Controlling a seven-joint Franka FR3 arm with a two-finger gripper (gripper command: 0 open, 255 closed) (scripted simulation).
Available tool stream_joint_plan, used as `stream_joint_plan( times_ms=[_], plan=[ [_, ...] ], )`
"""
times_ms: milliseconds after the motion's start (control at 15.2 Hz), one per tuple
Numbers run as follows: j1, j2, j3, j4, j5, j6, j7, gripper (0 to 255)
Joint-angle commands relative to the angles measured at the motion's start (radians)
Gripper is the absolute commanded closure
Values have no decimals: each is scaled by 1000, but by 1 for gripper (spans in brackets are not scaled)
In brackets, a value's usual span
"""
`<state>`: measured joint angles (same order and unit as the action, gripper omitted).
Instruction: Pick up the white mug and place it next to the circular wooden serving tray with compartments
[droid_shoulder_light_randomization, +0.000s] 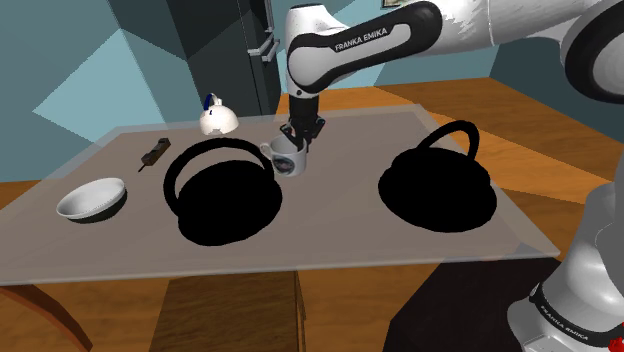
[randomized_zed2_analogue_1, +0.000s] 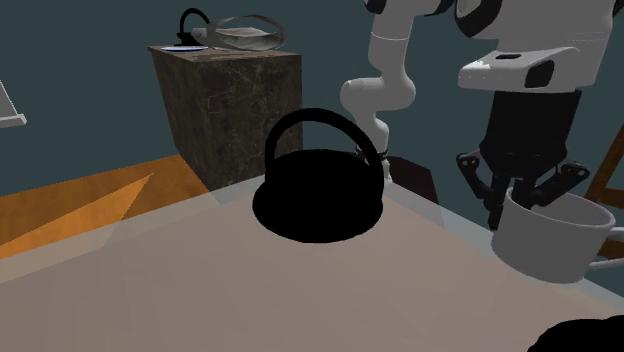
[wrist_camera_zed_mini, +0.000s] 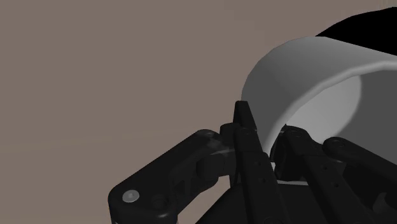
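My black gripper (droid_shoulder_light_randomization: 297, 135) is shut on the rim of a white mug (droid_shoulder_light_randomization: 285, 158); one finger is outside the wall and one inside (wrist_camera_zed_mini: 292, 143). The mug (randomized_zed2_analogue_1: 550, 235) hangs tilted under the gripper (randomized_zed2_analogue_1: 520, 190), seemingly just above the grey tabletop. A flat round black thing with a hoop handle (droid_shoulder_light_randomization: 225, 195) lies right beside the mug, toward the shoulder view's left. A second round black thing (droid_shoulder_light_randomization: 438, 190) lies well to the right. In the wrist view the mug (wrist_camera_zed_mini: 305, 89) is clasped by the gripper (wrist_camera_zed_mini: 272, 143).
A white bowl (droid_shoulder_light_randomization: 92, 199) sits near the table's left edge, a small dark object (droid_shoulder_light_randomization: 153, 153) and a white teapot-like thing (droid_shoulder_light_randomization: 216, 120) farther back. A stone-patterned block (randomized_zed2_analogue_1: 225, 100) carrying a glass bowl (randomized_zed2_analogue_1: 245, 32) stands beyond the table.
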<state>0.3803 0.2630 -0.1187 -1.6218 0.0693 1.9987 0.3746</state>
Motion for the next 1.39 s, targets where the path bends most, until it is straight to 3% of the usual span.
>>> stream_joint_plan(
  times_ms=[0,1320],
  plan=[
    [-1,3,0,-23,1,26,-3,255],
    [-3,86,7,-179,21,265,-22,255]
  ],
)
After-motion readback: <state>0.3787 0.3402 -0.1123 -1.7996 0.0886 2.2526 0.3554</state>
